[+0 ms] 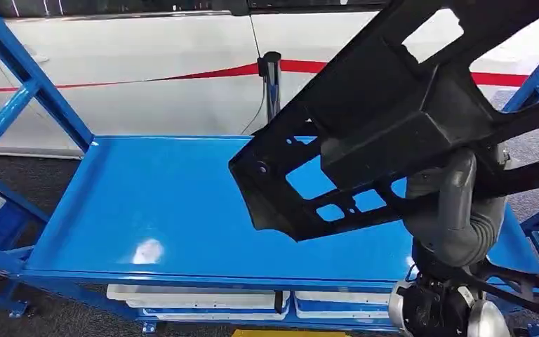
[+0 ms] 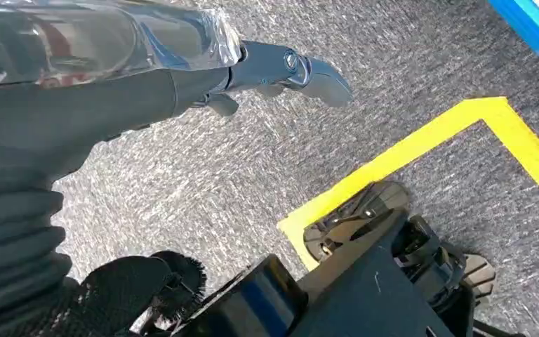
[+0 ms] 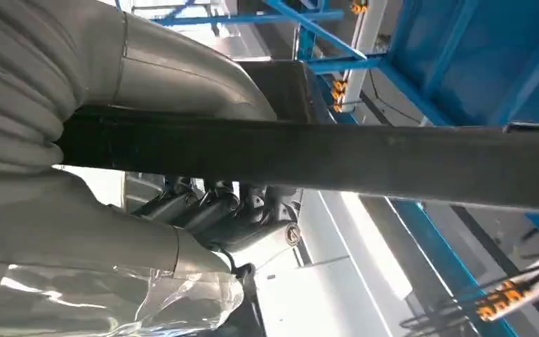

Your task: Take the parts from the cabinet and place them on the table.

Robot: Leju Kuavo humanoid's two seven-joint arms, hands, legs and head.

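A large black plastic part [image 1: 393, 119], a frame with several cut-outs, hangs tilted above the right half of a blue shelf surface [image 1: 147, 203]. My right hand [image 1: 456, 210] grips it from underneath at its right side. In the right wrist view the part's black bar [image 3: 365, 158] runs across between my right hand's [image 3: 168, 84] thumb and its dark fingers [image 3: 224, 214], which wrap around the bar. My left hand [image 2: 267, 70] hangs over grey carpet with its fingers stretched out and nothing in it.
Blue frame posts [image 1: 14, 91] rise at the left and right of the shelf. White trays [image 1: 196, 298] sit on the level below. A chrome post [image 1: 272, 77] with a red barrier belt and a white panel stand behind. Yellow floor tape [image 2: 393, 165] marks the carpet.
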